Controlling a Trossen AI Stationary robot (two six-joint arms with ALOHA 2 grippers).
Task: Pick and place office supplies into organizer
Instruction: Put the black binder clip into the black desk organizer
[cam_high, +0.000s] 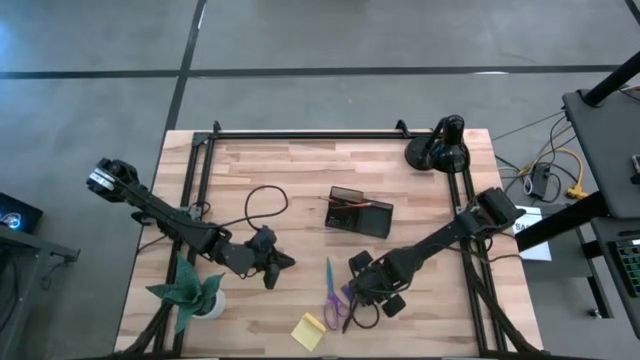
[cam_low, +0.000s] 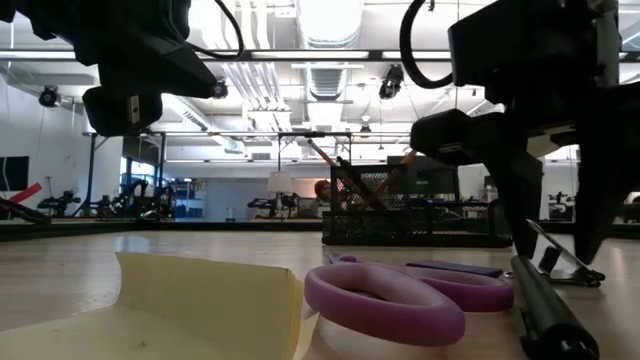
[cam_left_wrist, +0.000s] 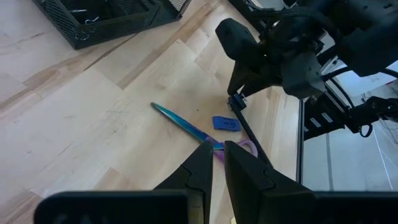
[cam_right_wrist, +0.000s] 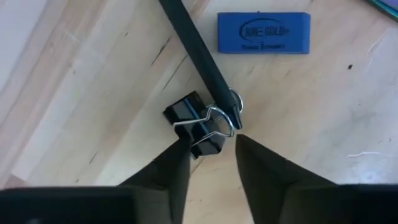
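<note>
Nearest you, the sticky pad (cam_high: 308, 331) lies at the table's front edge, scissors (cam_high: 333, 296) just behind it. Your right gripper (cam_right_wrist: 211, 146) is down over a black clip (cam_right_wrist: 196, 124) lying against the pen (cam_right_wrist: 196, 43), fingers parted either side of the clip's wire handles (not clamped on it). A blue eraser (cam_right_wrist: 263, 32) sits just beyond. Your left gripper (cam_high: 277, 264) waits mid-table, fingers nearly together, empty. Farther back, the organizer (cam_high: 360, 213) holds pencils (cam_high: 341, 203).

You had the black binder clip (cam_right_wrist: 198, 124) touching the black pen's (cam_right_wrist: 198, 48) tip, the blue rectangular eraser (cam_right_wrist: 263, 32) just beside that pen.
</note>
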